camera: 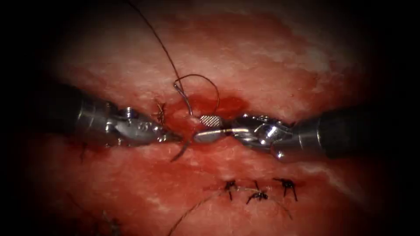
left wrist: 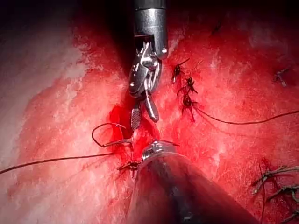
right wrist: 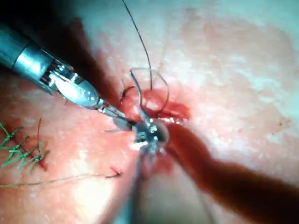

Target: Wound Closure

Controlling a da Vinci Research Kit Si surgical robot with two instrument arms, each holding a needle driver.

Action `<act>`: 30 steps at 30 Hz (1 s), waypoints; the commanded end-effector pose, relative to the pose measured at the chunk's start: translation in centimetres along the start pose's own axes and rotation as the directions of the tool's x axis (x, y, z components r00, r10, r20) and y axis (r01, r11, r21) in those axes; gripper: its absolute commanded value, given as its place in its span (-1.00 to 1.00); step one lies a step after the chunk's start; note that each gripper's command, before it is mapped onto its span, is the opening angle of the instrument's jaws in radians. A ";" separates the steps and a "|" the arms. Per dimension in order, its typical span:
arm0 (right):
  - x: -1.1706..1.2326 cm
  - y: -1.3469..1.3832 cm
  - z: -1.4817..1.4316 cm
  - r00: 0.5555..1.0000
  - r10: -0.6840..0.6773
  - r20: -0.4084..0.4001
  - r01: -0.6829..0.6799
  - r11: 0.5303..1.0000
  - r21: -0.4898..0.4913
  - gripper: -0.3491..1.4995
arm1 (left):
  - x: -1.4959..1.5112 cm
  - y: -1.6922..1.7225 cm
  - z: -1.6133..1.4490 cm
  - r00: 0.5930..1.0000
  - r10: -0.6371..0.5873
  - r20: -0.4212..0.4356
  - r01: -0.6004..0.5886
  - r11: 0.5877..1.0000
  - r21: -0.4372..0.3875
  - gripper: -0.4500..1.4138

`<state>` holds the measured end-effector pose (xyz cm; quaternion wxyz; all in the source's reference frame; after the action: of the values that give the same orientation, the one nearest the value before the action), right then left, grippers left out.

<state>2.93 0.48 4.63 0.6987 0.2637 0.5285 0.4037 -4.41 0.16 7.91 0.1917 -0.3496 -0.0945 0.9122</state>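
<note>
Steel needle (camera: 183, 94) stands in the tissue (camera: 262, 57); right tool (camera: 209, 127) jaws open

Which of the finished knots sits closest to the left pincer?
The lone dark knot just above the left pincer, beside the red pool. The other three knots sit in a row lower on the tissue, well clear of both tools.

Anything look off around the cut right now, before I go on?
Nothing damaged. Red fluid pools at the cut. The needle stands in the tissue there, thread looped loosely above it.
</note>
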 end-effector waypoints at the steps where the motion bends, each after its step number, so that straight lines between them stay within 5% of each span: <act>1: -0.09 0.01 0.01 1.000 -0.003 -0.001 0.003 1.000 -0.008 0.85 | -0.04 0.07 0.09 0.999 0.039 -0.009 -0.039 0.999 0.002 -1.00; 2: -0.09 0.02 -0.01 1.000 -0.009 -0.002 0.009 1.000 -0.010 0.85 | -0.06 0.08 0.09 0.997 0.075 -0.019 -0.075 0.997 -0.006 -1.00; 4: -0.09 0.06 -0.06 1.000 -0.009 -0.001 0.009 1.000 -0.008 0.84 | -0.22 0.12 0.05 0.971 0.226 -0.081 -0.227 0.974 -0.006 -0.60; 11: -0.11 0.06 -0.03 1.000 -0.011 -0.003 0.011 1.000 -0.012 0.84 | -0.61 0.09 -0.05 0.946 0.272 -0.175 -0.274 0.962 0.014 -0.48; 16: -0.13 0.06 -0.01 1.000 -0.012 -0.003 0.012 1.000 -0.013 0.84 | -0.56 0.07 0.04 0.927 0.282 -0.246 -0.276 0.959 0.062 -0.31; 20: -0.19 0.08 0.00 1.000 -0.018 -0.004 0.018 1.000 -0.014 0.84 | -0.46 0.15 0.08 0.881 0.276 -0.383 -0.268 0.960 0.077 -0.30; 30: -0.22 0.12 0.02 1.000 -0.022 -0.003 0.022 1.000 -0.017 0.84 | -0.54 0.16 0.29 0.854 0.300 -0.426 -0.294 0.952 0.080 -0.35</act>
<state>2.83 0.44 4.81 0.7045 0.2493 0.5298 0.4012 -4.24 -0.14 8.35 0.0668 -0.5528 0.0129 0.8306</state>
